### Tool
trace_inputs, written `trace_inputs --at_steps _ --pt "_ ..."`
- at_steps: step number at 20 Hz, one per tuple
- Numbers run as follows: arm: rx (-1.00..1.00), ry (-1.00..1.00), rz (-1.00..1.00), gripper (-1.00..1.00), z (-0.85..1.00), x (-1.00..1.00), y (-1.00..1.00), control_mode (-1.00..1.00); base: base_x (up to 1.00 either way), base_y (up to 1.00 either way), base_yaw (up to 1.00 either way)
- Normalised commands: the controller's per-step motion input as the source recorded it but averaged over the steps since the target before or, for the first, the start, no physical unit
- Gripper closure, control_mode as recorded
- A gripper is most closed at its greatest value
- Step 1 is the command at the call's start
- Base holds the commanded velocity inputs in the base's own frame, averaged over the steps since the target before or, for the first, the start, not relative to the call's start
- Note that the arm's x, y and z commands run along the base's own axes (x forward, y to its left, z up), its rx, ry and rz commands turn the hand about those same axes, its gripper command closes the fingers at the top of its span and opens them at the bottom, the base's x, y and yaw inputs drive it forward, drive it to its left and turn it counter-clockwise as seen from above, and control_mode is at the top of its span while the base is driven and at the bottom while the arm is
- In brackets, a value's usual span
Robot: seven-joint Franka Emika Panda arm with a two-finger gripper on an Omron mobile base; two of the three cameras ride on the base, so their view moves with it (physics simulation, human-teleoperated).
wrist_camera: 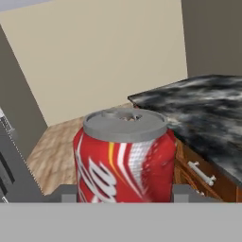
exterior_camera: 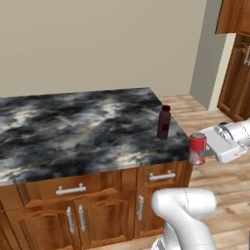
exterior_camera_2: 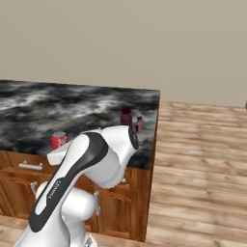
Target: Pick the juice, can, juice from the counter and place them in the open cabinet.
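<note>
The red can [exterior_camera: 197, 148] with its silver top hangs in the air just off the right end of the marbled counter [exterior_camera: 73, 127], level with the counter's edge. My gripper [exterior_camera: 198, 155] is shut on the can from the right. In the hand view the can [wrist_camera: 124, 156] stands upright between the fingers [wrist_camera: 65, 194]. The right base view has the can [exterior_camera_2: 58, 140] left of my arm, in front of the counter [exterior_camera_2: 58, 106]. A dark maroon juice bottle [exterior_camera: 164, 122] stands upright near the counter's right end; beside that bottle [exterior_camera_2: 126, 117] stands a smaller reddish bottle [exterior_camera_2: 139, 124].
The reddish-brown cabinet [exterior_camera: 238, 73] with a grey handle stands at the far right, across a stretch of wooden floor [exterior_camera: 219, 171]. Below the counter are brown drawers and doors with grey handles [exterior_camera: 71, 189]. A beige wall runs behind.
</note>
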Motion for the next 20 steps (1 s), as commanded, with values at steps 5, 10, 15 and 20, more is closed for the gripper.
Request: trace_inputs --at_steps 5,10,15,20 --pt "0.00 0.00 0.00 1.00 0.00 0.00 0.00 1.00 -0.25 -0.29 -0.15" --pt "0.00 0.00 0.00 1.00 0.00 0.00 0.00 1.00 -0.02 -0.64 -0.09" --pt "0.00 0.00 0.00 1.00 0.00 0.00 0.00 1.00 0.01 -0.69 0.00" --pt "0.00 0.00 0.00 1.00 0.00 0.00 0.00 1.00 0.06 -0.69 0.00"
